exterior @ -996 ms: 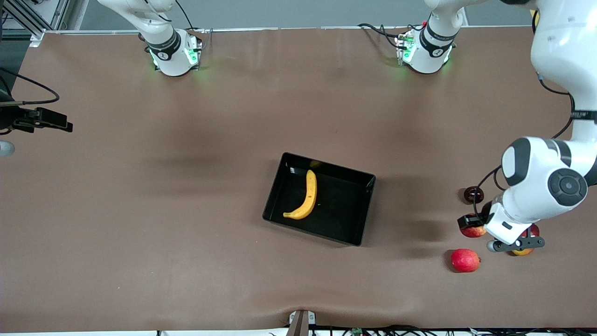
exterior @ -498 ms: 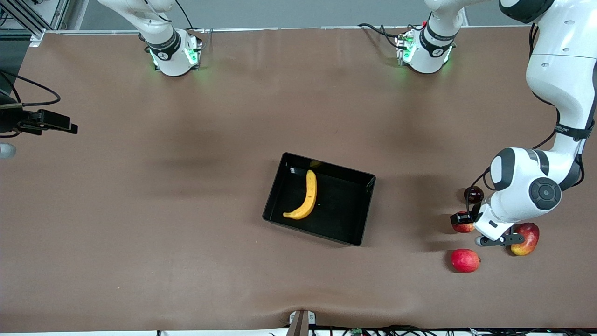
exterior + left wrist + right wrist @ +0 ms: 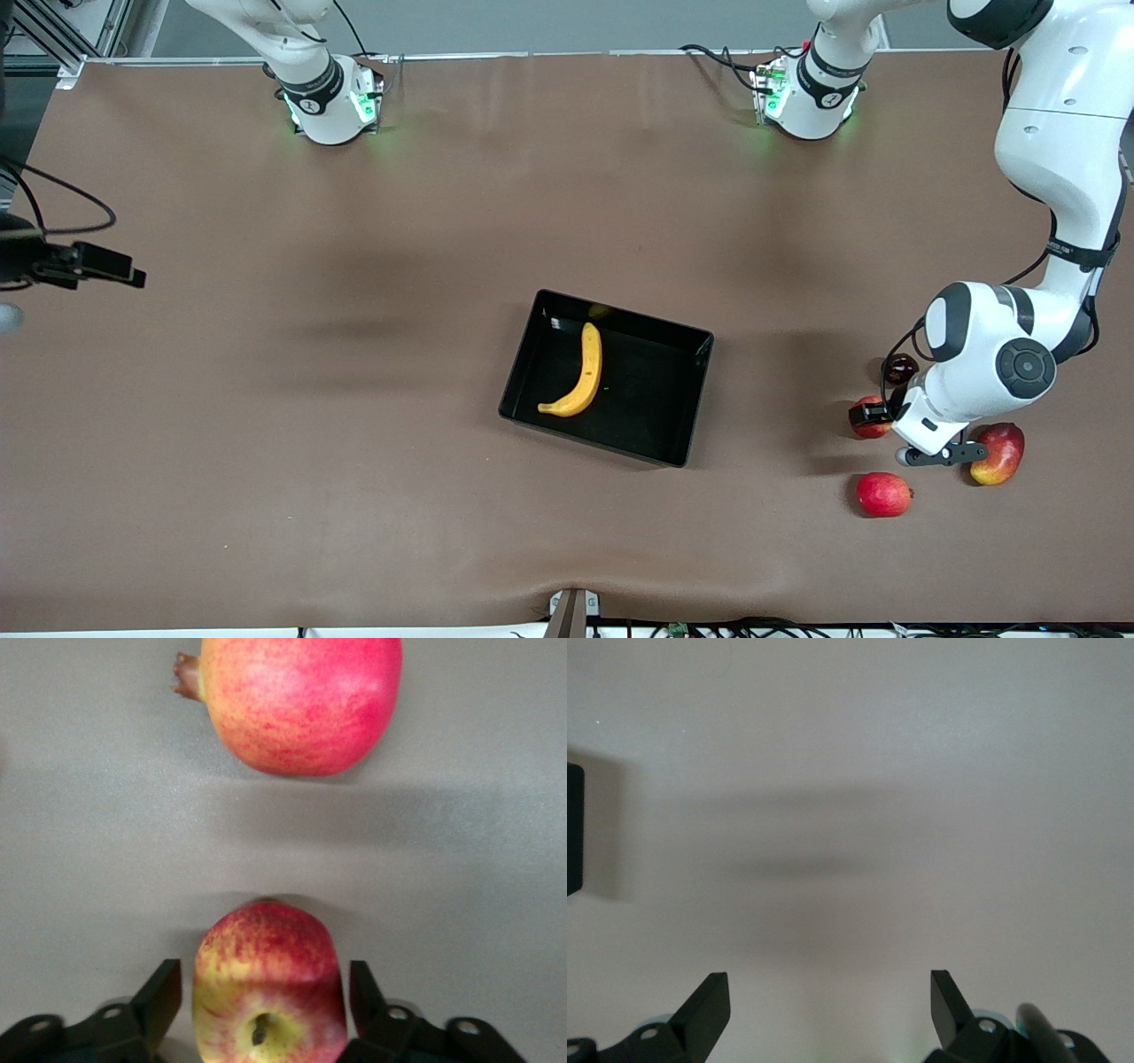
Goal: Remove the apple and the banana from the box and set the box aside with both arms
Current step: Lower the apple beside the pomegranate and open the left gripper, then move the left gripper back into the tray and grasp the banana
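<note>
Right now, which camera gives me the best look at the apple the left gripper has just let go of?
The left wrist view: the apple sits between the left gripper's open fingers, with the pomegranate-like fruit apart from it. In the front view the left arm covers most of this apple. The right wrist view shows only table and a black object at its left edge.

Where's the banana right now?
In the front view, the banana lies inside the black box at mid-table, in the part toward the right arm's end.

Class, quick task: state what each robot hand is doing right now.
Left hand: open, its fingers either side of the apple on the table, having just let go of it.
Right hand: open, empty, over bare table; that arm is moving.
</note>
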Controlling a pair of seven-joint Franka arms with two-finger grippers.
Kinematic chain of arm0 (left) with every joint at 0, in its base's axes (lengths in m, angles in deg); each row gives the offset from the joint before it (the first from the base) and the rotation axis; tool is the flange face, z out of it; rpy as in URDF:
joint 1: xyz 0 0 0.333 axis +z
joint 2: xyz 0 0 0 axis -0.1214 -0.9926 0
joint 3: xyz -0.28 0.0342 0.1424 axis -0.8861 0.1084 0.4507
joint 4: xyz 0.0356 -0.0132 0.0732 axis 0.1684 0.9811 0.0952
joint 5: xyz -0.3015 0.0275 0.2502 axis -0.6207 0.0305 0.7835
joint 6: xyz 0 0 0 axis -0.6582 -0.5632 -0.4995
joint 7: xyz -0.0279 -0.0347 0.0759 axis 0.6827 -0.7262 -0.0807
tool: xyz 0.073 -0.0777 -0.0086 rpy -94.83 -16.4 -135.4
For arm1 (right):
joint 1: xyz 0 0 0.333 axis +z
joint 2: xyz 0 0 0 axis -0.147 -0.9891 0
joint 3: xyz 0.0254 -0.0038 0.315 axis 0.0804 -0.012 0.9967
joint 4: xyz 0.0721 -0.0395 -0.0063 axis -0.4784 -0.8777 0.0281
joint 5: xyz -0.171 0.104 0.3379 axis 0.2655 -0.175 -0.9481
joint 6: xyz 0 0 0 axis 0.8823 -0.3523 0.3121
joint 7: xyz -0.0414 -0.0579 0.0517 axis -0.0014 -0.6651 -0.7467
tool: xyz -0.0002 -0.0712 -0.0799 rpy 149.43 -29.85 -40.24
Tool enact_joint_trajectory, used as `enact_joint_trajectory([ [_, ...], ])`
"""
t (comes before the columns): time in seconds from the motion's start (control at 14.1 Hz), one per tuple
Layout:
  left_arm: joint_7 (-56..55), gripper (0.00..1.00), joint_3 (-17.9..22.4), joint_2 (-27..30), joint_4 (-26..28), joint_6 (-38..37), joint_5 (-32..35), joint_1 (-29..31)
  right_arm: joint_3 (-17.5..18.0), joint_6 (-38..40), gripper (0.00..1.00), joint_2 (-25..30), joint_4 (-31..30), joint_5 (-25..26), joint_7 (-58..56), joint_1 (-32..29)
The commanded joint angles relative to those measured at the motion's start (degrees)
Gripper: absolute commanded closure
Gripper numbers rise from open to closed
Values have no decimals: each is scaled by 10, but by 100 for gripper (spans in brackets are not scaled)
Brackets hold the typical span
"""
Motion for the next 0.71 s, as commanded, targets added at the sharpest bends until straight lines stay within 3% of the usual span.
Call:
enact_joint_trajectory([
  [0.0,-9,0,-8,17,1,5,7,2,5,-8,0,-11,8,-11,-4,-4],
  [0.14,-12,0,-15,48,6,-10,1,-2,5,-15,0,-18,8,-12,-4,-5],
  [0.36,-31,0,-61,102,3,-80,0,-2,6,-15,0,-28,8,-13,3,1],
  [0.64,-180,0,-165,113,1,-121,5,-19,6,-15,0,-35,7,-42,7,10],
])
